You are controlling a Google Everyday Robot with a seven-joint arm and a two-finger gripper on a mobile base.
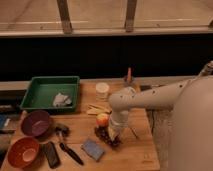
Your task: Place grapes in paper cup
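Dim, warm amber cast over the light wooden table [134,149]. Brightest band runs along the top, behind the grey window posts [65,17]; the wall strip below reads near black. The white robot arm [150,97] catches the most light, without hard glare. The gripper [115,132] hangs low in the arm's shade, at the dark reddish-purple grapes [105,137], which merge with their shadow.

Matt pale wood table [139,149]. Smooth plastic green tray [50,79]. Slight sheen on purple bowl [26,125] + orange bowl [13,149], prob. plastic. Matt white paper cup [102,90]. Glossy apple [103,119]. Dull dark grapes [105,138]. Smooth white shell on arm [150,98]; gripper [114,134] at table front ctr, clamped on grapes.
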